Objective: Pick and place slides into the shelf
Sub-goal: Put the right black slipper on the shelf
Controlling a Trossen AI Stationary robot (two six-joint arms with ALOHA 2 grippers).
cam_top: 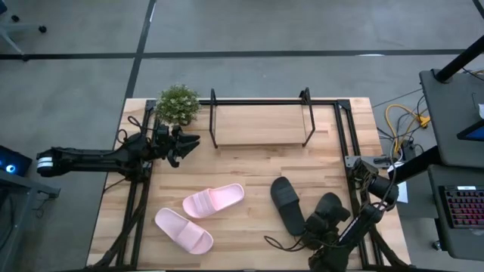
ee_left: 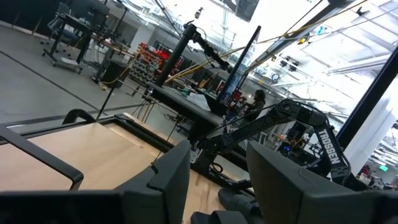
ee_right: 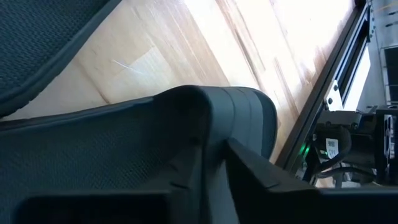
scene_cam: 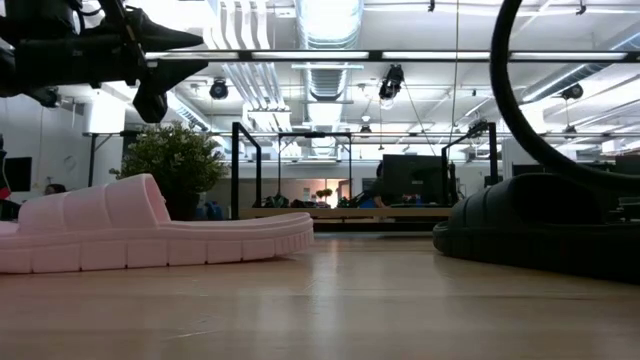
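**Black slide at the right claw: handling and orientation**

The right claw (cam_top: 330, 219) sits low over the near right part of the light wooden bench (cam_top: 249, 170), its fingers closing over the wide strap of a black moulded foam slide sandal (ee_right: 211, 118). A secure grip cannot yet be confirmed. The second black slide (cam_top: 287, 202) lies just beside it, with its long axis running near to far on the bench. The claw hides the axis of the slide beneath it.

The two pale pink foam slides (cam_top: 213, 201) (cam_top: 184, 230) lie left of centre, close together, each angled across the bench.

Judged by appearance, the slides are light, soft and flexible. The strap arch is the best hold; the sole may bend and swing.

The low black-tube shelf with a pale wooden board (cam_top: 261, 125) stands empty at the far edge.

The left claw (cam_top: 181, 145) hangs part-open near the small green potted plant (cam_top: 178, 103).
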